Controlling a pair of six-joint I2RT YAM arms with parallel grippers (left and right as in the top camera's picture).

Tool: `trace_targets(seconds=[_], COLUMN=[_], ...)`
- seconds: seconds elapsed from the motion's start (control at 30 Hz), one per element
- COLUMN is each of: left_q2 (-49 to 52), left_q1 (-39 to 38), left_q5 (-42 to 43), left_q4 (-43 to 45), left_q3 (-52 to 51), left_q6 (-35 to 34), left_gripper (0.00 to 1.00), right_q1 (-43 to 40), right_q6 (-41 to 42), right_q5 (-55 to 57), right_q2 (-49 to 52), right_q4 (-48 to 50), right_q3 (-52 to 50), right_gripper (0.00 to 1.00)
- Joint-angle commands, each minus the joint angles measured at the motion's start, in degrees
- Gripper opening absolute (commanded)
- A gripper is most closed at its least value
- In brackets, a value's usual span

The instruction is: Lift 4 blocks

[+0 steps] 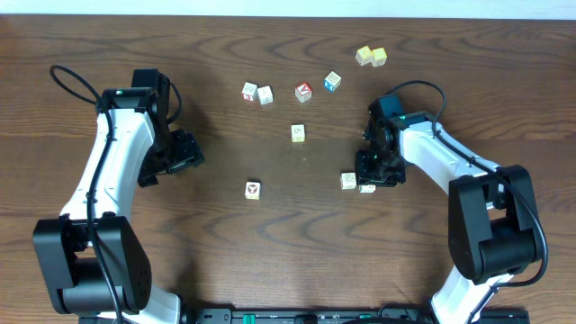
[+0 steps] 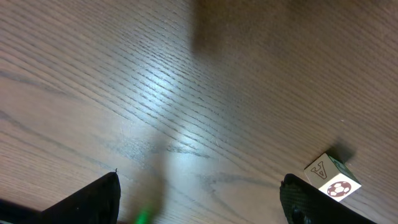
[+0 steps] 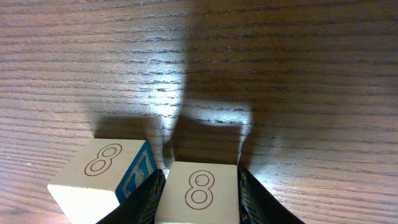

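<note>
As the right end effector clamped one block — left end effector open — a straight lift would likely clear its neighbour.

Wood table, two yellow cubes, red-faced cube, blue-faced cube

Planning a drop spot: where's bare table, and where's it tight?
Free: table front centre between arm bases, below the lone block; also between left gripper and the middle block. Crowded: back row of blocks; right gripper, its held block beside a neighbour.

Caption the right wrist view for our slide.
Right gripper clamps a cream cube printed 8 beside a blue-sided cube on wooden table.
</note>
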Motion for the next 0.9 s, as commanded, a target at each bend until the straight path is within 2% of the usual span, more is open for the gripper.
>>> trace_targets(seconds=[0.0,0.87], left_q2=[-0.2,-0.2], left_q1=[0.0,0.0], left_q5=[-0.7,-0.7], left_q4=[-0.2,-0.2], left_q3=[-0.4,-0.4], left_q6=[-0.5,-0.5], left_gripper=[0.82,0.82], right_q1=[0.5,0.5], right_q6=[0.5,0.6], right_q5=[-0.3,-3.0], right_q2=[0.0,0.0], right_q4=[-0.2,0.2], right_q3=[-0.3,-0.3], right_gripper=[0.35,0.35])
